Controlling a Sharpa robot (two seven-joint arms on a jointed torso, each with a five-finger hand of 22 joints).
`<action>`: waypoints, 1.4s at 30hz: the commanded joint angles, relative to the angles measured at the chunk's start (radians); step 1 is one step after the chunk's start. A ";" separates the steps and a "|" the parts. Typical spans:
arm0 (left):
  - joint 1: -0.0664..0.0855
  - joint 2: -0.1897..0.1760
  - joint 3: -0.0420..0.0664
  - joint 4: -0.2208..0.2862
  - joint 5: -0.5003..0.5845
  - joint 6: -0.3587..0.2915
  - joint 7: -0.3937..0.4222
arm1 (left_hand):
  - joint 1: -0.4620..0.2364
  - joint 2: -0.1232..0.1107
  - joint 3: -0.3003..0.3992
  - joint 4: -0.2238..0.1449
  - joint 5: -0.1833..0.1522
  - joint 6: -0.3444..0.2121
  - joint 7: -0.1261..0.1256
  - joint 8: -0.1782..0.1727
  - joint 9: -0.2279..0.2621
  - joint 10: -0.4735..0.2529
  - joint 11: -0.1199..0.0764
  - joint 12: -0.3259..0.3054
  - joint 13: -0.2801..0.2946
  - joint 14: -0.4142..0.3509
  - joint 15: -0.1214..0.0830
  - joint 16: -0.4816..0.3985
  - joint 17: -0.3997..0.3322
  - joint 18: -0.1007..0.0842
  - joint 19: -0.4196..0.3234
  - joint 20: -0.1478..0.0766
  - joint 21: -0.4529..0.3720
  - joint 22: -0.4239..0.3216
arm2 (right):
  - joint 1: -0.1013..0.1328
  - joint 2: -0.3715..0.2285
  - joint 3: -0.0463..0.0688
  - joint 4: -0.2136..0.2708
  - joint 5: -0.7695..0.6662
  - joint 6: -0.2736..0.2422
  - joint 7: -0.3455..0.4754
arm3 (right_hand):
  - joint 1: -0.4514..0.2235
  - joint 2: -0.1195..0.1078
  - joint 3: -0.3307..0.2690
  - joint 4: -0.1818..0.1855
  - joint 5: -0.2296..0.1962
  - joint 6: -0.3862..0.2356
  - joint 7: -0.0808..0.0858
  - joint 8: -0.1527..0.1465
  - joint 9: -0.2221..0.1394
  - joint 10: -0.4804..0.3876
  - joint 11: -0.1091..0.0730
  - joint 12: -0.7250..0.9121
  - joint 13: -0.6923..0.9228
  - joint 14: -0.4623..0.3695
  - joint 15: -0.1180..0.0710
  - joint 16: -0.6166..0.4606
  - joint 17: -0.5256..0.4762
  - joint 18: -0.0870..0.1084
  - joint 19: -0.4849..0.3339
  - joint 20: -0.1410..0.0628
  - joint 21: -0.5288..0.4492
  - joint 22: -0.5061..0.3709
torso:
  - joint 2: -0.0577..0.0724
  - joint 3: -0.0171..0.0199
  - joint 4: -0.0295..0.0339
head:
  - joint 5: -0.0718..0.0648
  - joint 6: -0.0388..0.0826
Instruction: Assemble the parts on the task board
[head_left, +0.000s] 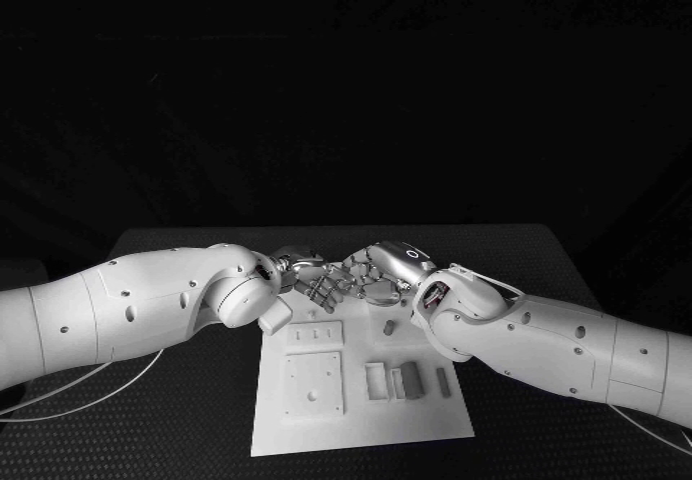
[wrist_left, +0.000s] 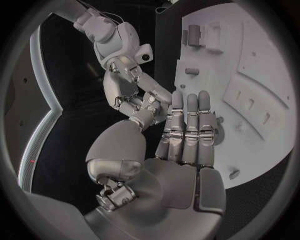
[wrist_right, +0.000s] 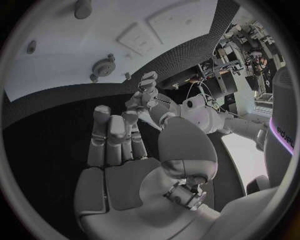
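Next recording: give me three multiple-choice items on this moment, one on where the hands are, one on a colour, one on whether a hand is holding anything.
1. Where do the two hands meet?
A. Over the task board's far end
B. Over its near edge
C. Off the table, left of it

2. What colour is the task board?
A. Black
B. White
C. Red

3. How does the left hand look in its own wrist view?
A. Gripping a part
B. Fingers straight, holding nothing
C. Closed into a fist

Answers:
1 A: the left hand and right hand come together above the far end of the task board.
2 B: the board is a white plate on the black table.
3 A: its thumb and forefinger pinch a part between them.
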 joint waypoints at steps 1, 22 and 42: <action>0.001 -0.003 0.001 0.005 -0.032 0.038 0.014 | -0.004 0.006 0.005 -0.002 0.005 0.048 -0.040 0.007 0.005 0.010 -0.001 0.008 0.005 0.009 -0.002 0.006 0.004 0.015 0.008 -0.003 0.005 0.003 | -0.001 -0.004 0.000 -0.010 0.032 0.015 0.017 | -0.004 0.009 0.008 -0.001 0.003 0.100 0.040 -0.004 -0.002 -0.004 0.000 -0.007 -0.002 -0.006 -0.005 -0.002 -0.003 0.014 0.001 0.001 -0.005 -0.002 | 0.000 -0.0001 -0.0001 | 0.000 -0.002; 0.001 -0.018 0.001 -0.010 -0.083 0.024 0.019 | -0.007 0.011 0.011 -0.010 0.005 0.057 -0.047 0.016 0.040 0.016 -0.009 0.027 0.043 0.024 -0.010 0.009 0.031 0.012 0.019 -0.012 0.013 0.023 | 0.000 -0.028 -0.001 -0.025 0.181 0.032 0.083 | -0.055 -0.165 -0.029 0.004 0.003 -0.121 0.122 -0.076 -0.070 -0.110 0.079 -0.048 -0.005 -0.095 0.069 -0.054 -0.027 -0.003 -0.071 0.027 -0.064 -0.026 | 0.000 0.0007 -0.0005 | 0.002 0.000; 0.001 -0.039 0.000 0.004 -0.277 -0.079 -0.170 | -0.018 0.005 0.010 -0.008 0.004 0.051 -0.043 0.007 0.051 0.015 -0.009 0.031 0.060 0.033 -0.012 0.009 0.045 0.013 0.027 -0.016 0.019 0.037 | 0.022 -0.107 0.000 -0.080 0.458 -0.082 0.220 | -0.046 -0.177 -0.019 0.006 0.003 -0.125 0.125 -0.071 -0.075 -0.119 0.082 -0.048 -0.006 -0.105 0.073 -0.055 -0.031 -0.004 -0.078 0.032 -0.069 -0.028 | 0.000 0.0012 0.0000 | 0.011 -0.008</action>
